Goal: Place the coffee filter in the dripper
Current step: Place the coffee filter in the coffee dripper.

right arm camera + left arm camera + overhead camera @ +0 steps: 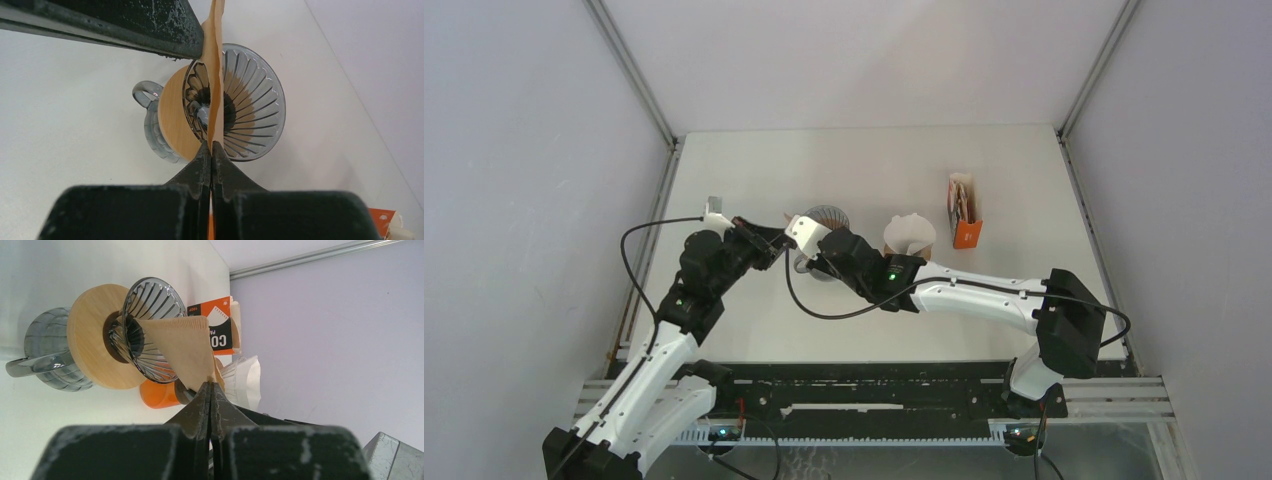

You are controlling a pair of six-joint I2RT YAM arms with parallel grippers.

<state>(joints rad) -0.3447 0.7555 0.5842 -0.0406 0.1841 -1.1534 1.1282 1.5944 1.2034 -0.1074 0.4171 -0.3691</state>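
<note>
— White worktop [864,165], grey walls [524,150]. Where's the coffee filter [182,347]?
— Pinched by both: left end effector [210,386] and right end effector [210,145] each clamp its edge, the paper above the dripper [155,295]. Left arm [659,348] and right arm [984,290] stretch inward, tips meeting over it.

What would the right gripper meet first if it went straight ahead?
Likely the glass dripper, its ribbed cone dead ahead of the right gripper, which pinches the paper filter; depth unclear.
</note>
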